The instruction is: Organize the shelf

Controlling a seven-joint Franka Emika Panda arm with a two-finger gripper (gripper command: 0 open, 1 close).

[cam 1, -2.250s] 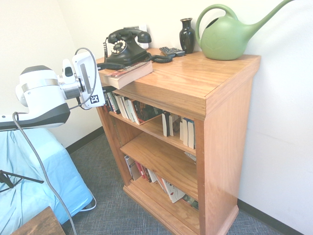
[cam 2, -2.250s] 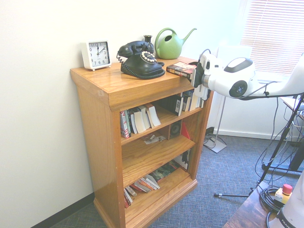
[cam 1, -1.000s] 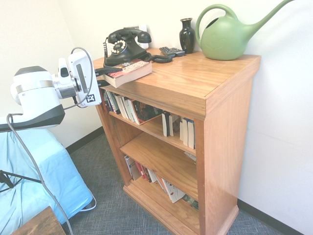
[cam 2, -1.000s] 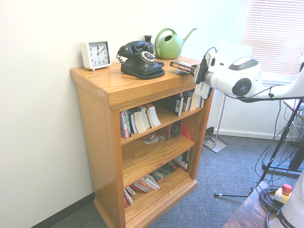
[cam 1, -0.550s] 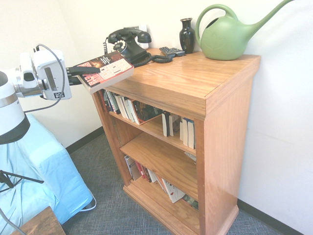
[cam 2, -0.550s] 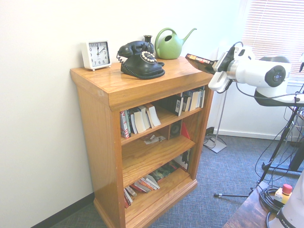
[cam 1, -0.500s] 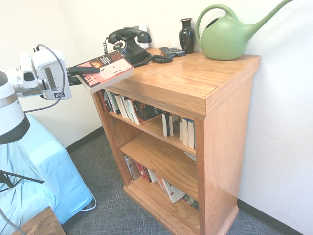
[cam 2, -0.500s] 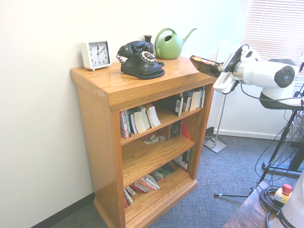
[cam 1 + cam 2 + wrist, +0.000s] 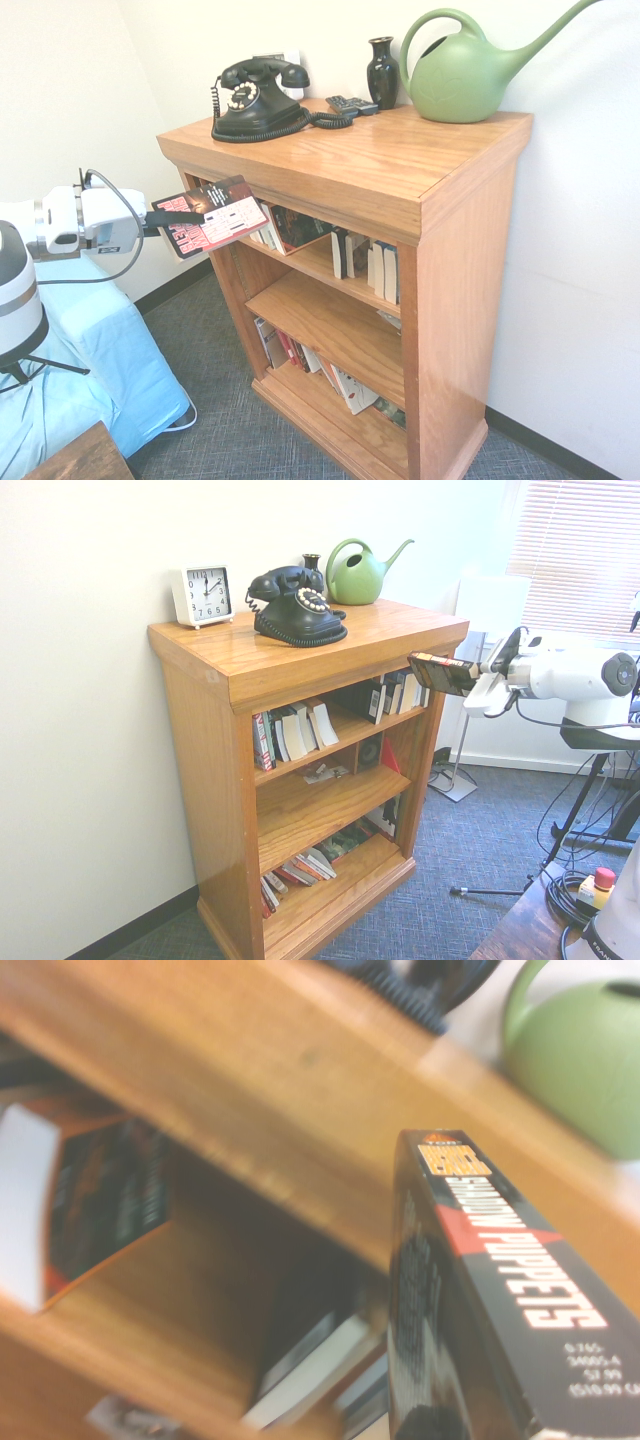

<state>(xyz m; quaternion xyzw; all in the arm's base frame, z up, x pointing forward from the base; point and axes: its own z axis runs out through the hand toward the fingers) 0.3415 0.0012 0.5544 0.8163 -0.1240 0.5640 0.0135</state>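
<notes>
Currently the gripper (image 9: 180, 217) is clamping a paperback book (image 9: 212, 228) by one edge, its fingers closed down on the cover, so that the free end of the book is projecting ahead of the fingers toward the shelf (image 9: 420, 200). Holding it at a tilt this way is probably leaving the far end clear for sliding into a tier. In the wrist view the book's spine (image 9: 500, 1260) is rising from the lower edge, with the oak top board (image 9: 250, 1090) blurred beyond it.

Directly ahead of the gripper, the shelf's top tier is lying at about book height, with the thick top board sitting just above that line. Rows of books (image 9: 295, 730) are already occupying this tier. Farther beyond and above the gripper, a black telephone (image 9: 255, 95), a dark vase (image 9: 382, 70) and a green watering can (image 9: 465, 75) are standing on the top board.
</notes>
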